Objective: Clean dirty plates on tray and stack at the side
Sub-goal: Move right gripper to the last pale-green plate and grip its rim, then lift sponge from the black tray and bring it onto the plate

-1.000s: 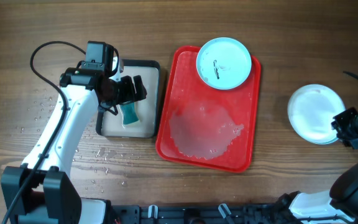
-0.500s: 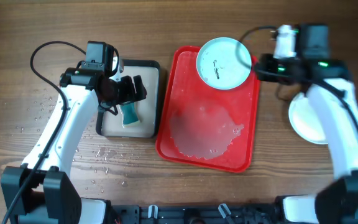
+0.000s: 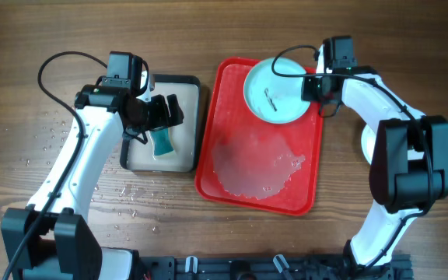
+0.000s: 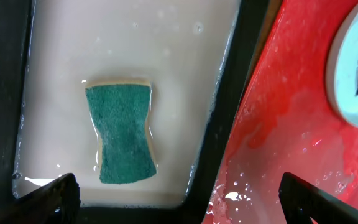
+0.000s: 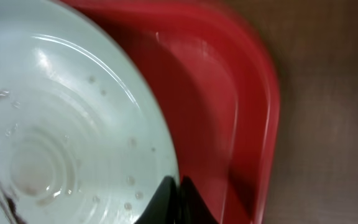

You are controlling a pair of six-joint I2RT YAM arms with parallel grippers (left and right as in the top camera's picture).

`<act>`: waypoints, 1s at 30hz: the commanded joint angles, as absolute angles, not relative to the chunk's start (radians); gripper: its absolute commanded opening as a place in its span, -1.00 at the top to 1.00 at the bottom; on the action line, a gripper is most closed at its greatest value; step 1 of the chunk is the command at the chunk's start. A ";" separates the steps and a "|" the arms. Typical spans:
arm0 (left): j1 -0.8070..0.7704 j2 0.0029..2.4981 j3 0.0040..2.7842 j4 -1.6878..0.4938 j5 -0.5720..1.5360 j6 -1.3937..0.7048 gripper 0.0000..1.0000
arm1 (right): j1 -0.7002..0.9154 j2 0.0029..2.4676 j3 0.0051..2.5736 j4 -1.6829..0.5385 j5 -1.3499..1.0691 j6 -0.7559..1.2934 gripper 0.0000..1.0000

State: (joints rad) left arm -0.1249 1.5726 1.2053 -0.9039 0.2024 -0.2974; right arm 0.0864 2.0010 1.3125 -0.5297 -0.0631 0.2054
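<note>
A pale blue plate (image 3: 274,93) with black smudges lies at the far right of the red tray (image 3: 232,183). My right gripper (image 3: 315,85) is shut on the plate's right rim; in the right wrist view its fingertips (image 5: 174,200) pinch the plate's (image 5: 61,124) edge, beside the tray's wall (image 5: 253,118). My left gripper (image 3: 158,117) is open and empty above the small black-rimmed tray; in the left wrist view it (image 4: 182,202) hangs over that tray's right rim. A white plate (image 3: 368,144) lies on the table at the right, mostly hidden by my right arm.
A green sponge (image 3: 162,142) lies in milky water in the black-rimmed tray (image 3: 195,81), also seen in the left wrist view (image 4: 120,133). A wet film (image 3: 255,163) covers the red tray's middle. Water drops (image 3: 127,194) dot the table at the left.
My right arm has swung in from the right side to the red tray and closed on the blue plate's right rim. The plate has shifted slightly. My left arm has not moved.
</note>
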 commanded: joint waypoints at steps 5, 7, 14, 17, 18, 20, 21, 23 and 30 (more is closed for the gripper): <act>-0.122 1.567 1.204 -0.955 0.324 -0.303 -1.00 | 0.091 1.736 1.314 -0.975 -0.165 0.345 0.92; -0.122 1.567 1.204 -0.959 0.315 -0.307 -1.00 | 0.126 1.708 1.279 -1.094 -0.167 0.357 0.91; -0.122 1.591 1.178 -0.985 0.054 -0.515 -0.81 | 0.267 1.705 1.044 -0.857 -0.315 0.551 0.71; -0.123 1.623 1.103 -0.918 0.067 -0.540 -0.40 | 0.266 1.656 1.083 -0.894 -0.265 0.505 0.30; -0.123 1.637 1.061 -0.863 0.070 -0.540 -0.28 | 0.262 1.623 1.111 -0.920 -0.232 0.459 0.25; -0.123 1.668 0.991 -0.757 0.070 -0.539 -0.04 | 0.262 1.570 1.155 -0.955 -0.207 0.368 0.24; -0.123 1.688 0.965 -0.708 0.070 -0.539 0.14 | 0.262 1.539 1.165 -0.959 -0.205 0.318 0.24; -0.123 1.724 0.946 -0.638 0.067 -0.532 0.83 | 0.262 1.496 1.165 -0.973 -0.174 0.287 0.24; -0.120 1.716 0.993 -0.667 0.037 -0.528 0.78 | 0.262 1.502 1.160 -0.998 -0.167 0.289 0.23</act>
State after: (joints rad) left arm -0.1261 1.7184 0.9546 -0.6258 0.0780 -0.5327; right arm 0.2649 1.4998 1.1530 -0.9951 -0.1890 0.3107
